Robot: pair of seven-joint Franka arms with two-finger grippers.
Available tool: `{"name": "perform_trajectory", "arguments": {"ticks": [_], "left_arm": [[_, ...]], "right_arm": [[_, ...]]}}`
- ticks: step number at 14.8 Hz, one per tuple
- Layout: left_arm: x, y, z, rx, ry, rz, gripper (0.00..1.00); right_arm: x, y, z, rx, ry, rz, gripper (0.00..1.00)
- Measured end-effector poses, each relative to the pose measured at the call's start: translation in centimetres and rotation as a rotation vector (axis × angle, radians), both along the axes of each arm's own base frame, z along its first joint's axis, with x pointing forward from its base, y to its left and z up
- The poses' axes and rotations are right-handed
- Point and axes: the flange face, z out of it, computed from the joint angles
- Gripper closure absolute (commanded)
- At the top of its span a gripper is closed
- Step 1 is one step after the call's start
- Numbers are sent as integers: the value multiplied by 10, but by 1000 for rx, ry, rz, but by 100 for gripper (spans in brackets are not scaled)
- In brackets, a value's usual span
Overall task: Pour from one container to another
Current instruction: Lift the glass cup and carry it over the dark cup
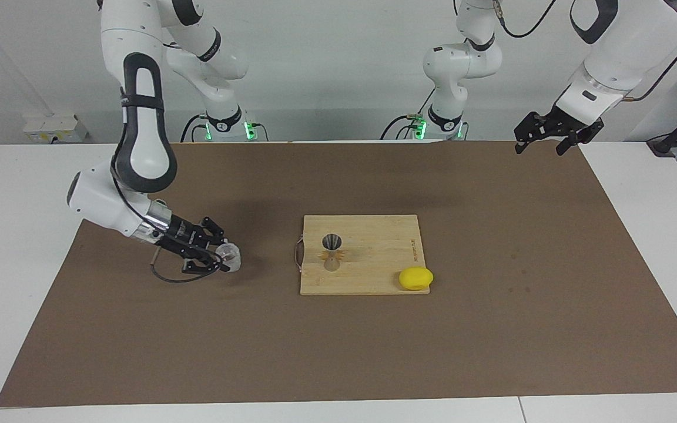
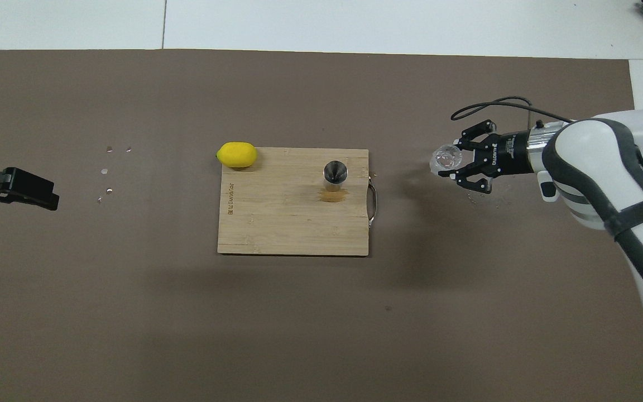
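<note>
The small clear glass cup is held above the brown mat, toward the right arm's end of the table, beside the cutting board. My right gripper reaches in from the side and is shut on it. The silver hourglass jigger stands upright on the wooden cutting board, its dark mouth facing up. My left gripper waits open and holds nothing, raised over the mat near the left arm's end.
A yellow lemon lies at the board's corner, on the edge farther from the robots. A few small shiny specks dot the mat below the left gripper. The board has a metal handle on its edge toward the cup.
</note>
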Motion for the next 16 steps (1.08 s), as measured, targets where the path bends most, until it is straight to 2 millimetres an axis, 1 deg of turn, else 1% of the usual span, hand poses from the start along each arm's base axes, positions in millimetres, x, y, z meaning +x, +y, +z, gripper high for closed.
{"name": "perform_trajectory", "arguments": {"ticks": [2, 4, 6, 8, 11, 13, 16], "left_arm": [[0, -7, 0, 0, 0, -12, 0], [0, -7, 0, 0, 0, -12, 0], [0, -5, 0, 0, 0, -10, 0], [0, -4, 0, 0, 0, -7, 0], [0, -4, 0, 0, 0, -7, 0], [0, -4, 0, 0, 0, -7, 0], [0, -4, 0, 0, 0, -7, 0]], "right_arm": [[8, 37, 20, -58, 22, -32, 100], [13, 76, 36, -101, 26, -66, 100], [13, 114, 39, -138, 14, -71, 100], [12, 142, 40, -185, -9, -35, 100], [10, 168, 45, -264, -61, 48, 100], [7, 183, 49, -283, -81, 82, 100], [5, 193, 53, -340, -105, 140, 100]]}}
